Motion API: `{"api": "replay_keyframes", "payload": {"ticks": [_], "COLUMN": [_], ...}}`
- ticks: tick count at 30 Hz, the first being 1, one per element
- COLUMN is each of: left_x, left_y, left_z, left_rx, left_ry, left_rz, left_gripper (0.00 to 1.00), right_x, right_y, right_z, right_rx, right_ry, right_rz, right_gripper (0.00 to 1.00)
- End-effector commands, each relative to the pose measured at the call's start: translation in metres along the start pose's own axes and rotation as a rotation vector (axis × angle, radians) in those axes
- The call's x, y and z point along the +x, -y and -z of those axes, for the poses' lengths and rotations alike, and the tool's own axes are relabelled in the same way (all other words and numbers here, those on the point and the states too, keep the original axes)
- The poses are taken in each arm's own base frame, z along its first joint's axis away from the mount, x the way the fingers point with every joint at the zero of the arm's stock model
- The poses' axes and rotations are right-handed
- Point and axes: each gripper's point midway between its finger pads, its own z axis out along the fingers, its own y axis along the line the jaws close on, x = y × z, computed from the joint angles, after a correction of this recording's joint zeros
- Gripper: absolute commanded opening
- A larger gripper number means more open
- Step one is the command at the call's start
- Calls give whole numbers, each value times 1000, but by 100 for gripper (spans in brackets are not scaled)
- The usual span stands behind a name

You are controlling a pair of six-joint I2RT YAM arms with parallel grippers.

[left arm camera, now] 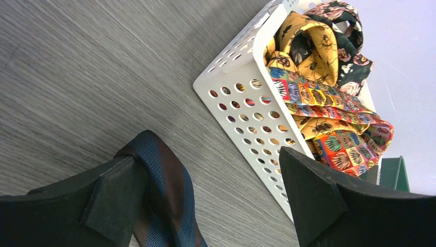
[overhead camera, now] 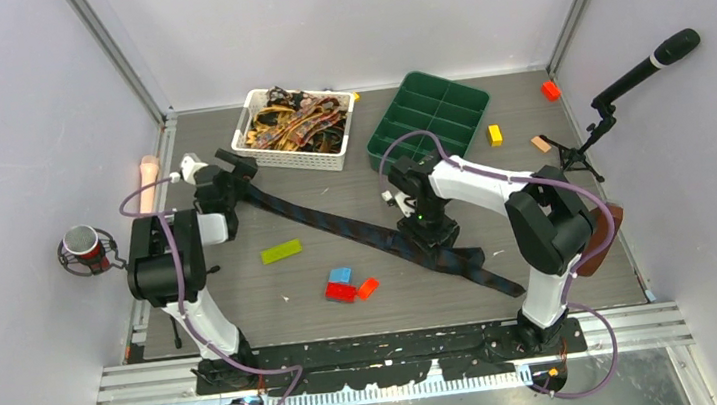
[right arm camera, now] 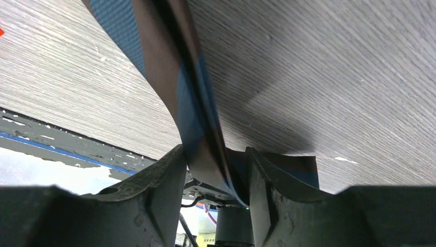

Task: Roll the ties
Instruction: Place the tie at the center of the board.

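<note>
White basket (left arm camera: pixel 247 121) just beside navy tie (left arm camera: pixel 165 193) end.

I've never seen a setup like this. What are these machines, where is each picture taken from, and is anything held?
Two robot arms are bolted to a table, each ending in a two-finger gripper. The wide picture looks down from above; the others come from wrist cameras. A navy striped tie lies across the table, near a white basket of patterned ties, a green tray and coloured bricks. The left gripper is open beside the tie's end; the right gripper sits open around the tie. Nothing looks gripped.
</note>
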Motion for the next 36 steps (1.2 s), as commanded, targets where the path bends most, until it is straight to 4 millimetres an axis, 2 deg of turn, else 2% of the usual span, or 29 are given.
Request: {"api": "replay_keyframes", "payload": {"ticks": [1,6,15,18,24,25,27,32,36], "left_x": [-26,-31,-55,-57,-49,-47,-43,-35,-23], "left_y": [34,39,51,58,74,76,79,75,67], "left_z": [6,7,12,12,15,16,18,20,23], "left_rx": [118,131,163,186,281,292,314,303,247], "left_ry": [57,66,87,72,20,6,-23,-87,-162], "left_rz": [12,5,-26,-39,-37,-31,-16,57,88], "left_gripper": [100,100,100,100,100,100,95,84,82], "right_x": [-9,-21,-42,-52,-78,-80,-85,-93,-92], "right_y": [2,6,9,7,1,6,8,8,16], "right_z": [13,27,46,57,83,86,98,121,133], "right_rx": [20,51,82,75,44,67,74,53,89], "right_ry": [38,100,252,328,550,580,666,814,871], "right_rz": [11,11,-7,-32,-88,-122,-176,-232,-280], "right_gripper": [60,67,71,74,78,79,79,79,79]}}
